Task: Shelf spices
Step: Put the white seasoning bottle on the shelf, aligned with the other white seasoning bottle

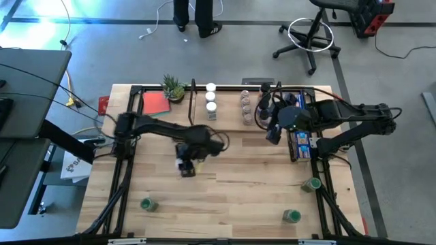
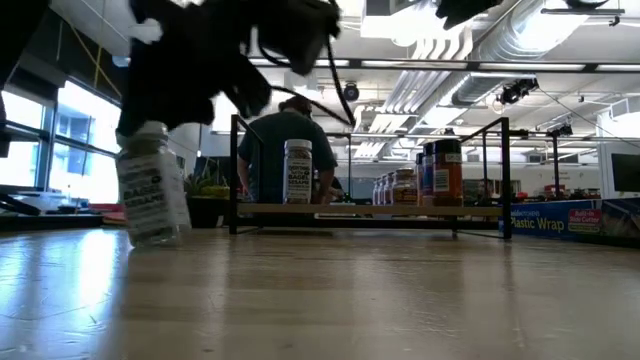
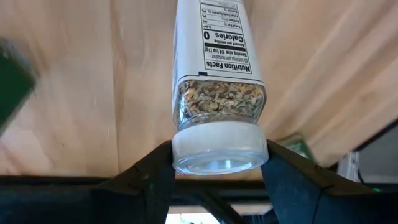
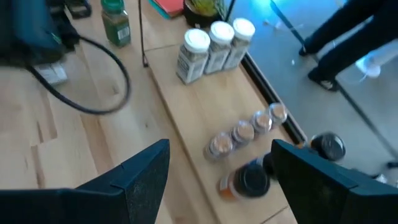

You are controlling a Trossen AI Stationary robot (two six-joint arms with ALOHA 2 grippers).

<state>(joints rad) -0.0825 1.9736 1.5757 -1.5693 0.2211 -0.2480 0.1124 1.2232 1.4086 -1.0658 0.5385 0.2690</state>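
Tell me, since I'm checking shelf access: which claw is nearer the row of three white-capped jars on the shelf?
Left, narrowly. The left claw sits in front of the white-capped jars, shut on a jar. The right claw hovers open beside the shelf.

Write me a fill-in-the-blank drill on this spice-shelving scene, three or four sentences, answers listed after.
1. The left tool is shut on a spice jar with a ____ cap.
2. In the right wrist view, the white-capped jars on the shelf stand in a row of ____.
3. The right tool hangs over the shelf with its jaws ____.
4. The jars lying loose near the table's front edge have ____ caps.

Missing words: white; three; open; green
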